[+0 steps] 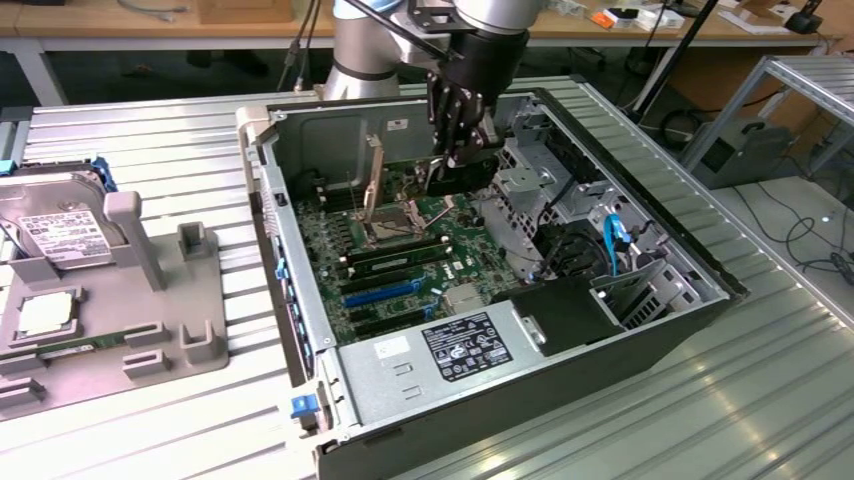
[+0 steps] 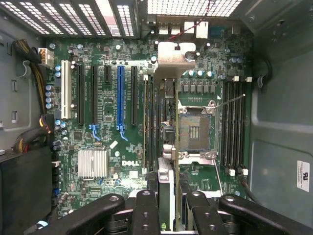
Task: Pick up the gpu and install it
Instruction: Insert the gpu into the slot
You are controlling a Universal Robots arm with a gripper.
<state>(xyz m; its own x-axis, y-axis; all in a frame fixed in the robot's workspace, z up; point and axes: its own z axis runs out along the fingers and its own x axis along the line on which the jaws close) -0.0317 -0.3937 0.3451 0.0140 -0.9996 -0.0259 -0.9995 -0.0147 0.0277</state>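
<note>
My gripper (image 1: 457, 148) hangs inside the open computer case (image 1: 441, 400), over the far end of the motherboard (image 1: 400, 250). It is shut on the gpu (image 2: 168, 147), a thin dark card seen edge-on in the wrist view. The card's silvery bracket (image 2: 173, 58) is at the end away from the fingers (image 2: 146, 208). The gpu (image 1: 461, 172) is held on edge above the board, over the strip between the memory slots (image 2: 149, 122) and the CPU socket (image 2: 195, 129). It touches no slot that I can see. The blue expansion slot (image 2: 120, 93) lies off to one side of it.
The case lies on its side on a ribbed metal table (image 1: 747, 400). Drive cages (image 1: 534, 185) and cables (image 1: 614, 240) crowd the exterior view's right side of the case. A grey fixture tray (image 1: 160, 300) with a silver hard drive (image 1: 60, 230) sits at the exterior view's left.
</note>
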